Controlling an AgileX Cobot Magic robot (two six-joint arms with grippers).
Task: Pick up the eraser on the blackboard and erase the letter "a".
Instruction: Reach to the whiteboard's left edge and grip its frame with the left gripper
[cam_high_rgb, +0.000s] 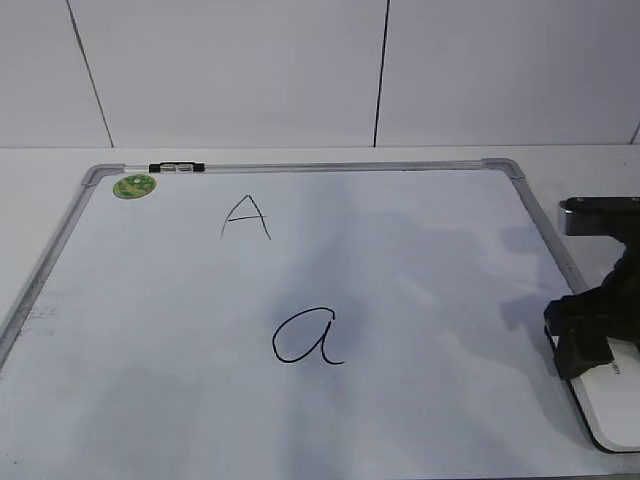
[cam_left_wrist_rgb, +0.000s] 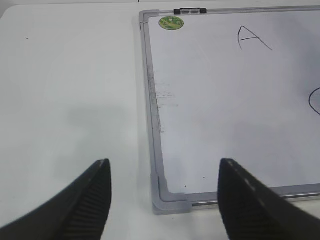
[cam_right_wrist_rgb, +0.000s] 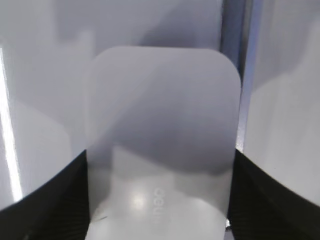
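Our right end effector straddles the eraser, fingers along both long sides; it is clenched on it. The eraser lies at the blackboard's right edge, well apart from the letter "a". Being smooth, stiff plastic, it looks light but slippery, so grip mid-length. Only the exterior view shows the letter whole. The left end effector hangs released over the worktop.
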